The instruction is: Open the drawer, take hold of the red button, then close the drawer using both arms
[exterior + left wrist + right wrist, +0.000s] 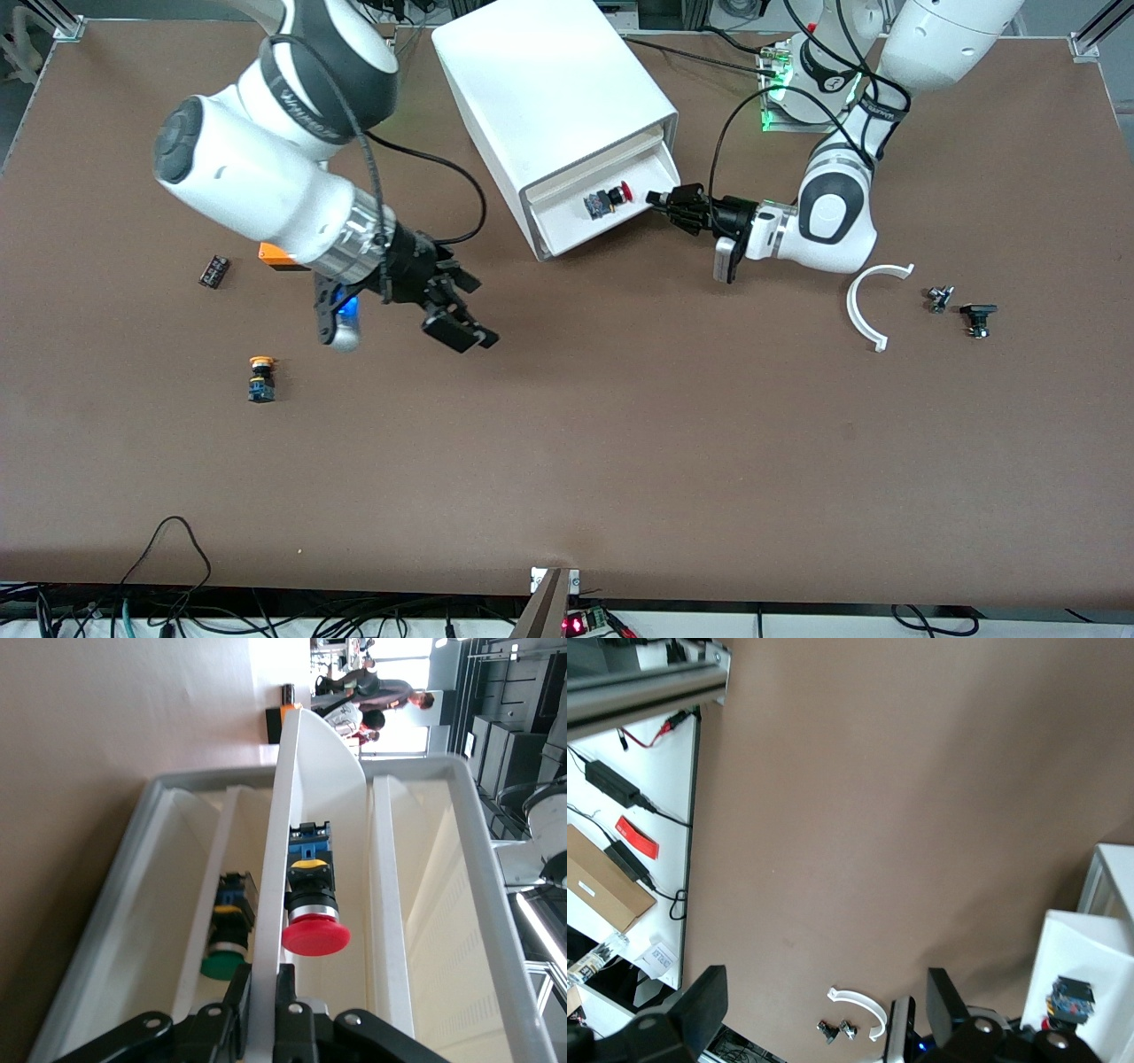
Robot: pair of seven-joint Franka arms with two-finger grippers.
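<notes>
From the front view, I have the left gripper (657,198) pinched tight on the front edge of the drawer (567,226), which stands pulled out of the white cabinet (549,89). The button (609,200) with the red cap lies in that drawer, just beside my left gripper's tips, cap toward them. My right gripper (456,310) hangs over bare table (620,425) with its jaws spread wide, holding nothing, well apart from the drawer. A yellow-capped button (261,378) and an orange block (275,256) sit on the table near that gripper; a white curved piece (868,306) lies close by the left arm.

In the left wrist view, the fingers (292,1014) clamp a thin white drawer wall (306,815) between them. The red-capped button (310,908) rests directly ahead of the gripper, and a green-capped button (226,935) sits in the level next to it.

The right wrist view shows the wide-open fingers (700,1001) over brown table, with the cabinet's corner and the button's blue body (1070,997) off at the lower right.

I judge the opening step done, or nearly so, and the grab is next. That calls for swinging the right gripper over the drawer, coming down around the button, while the left keeps the drawer steady.
</notes>
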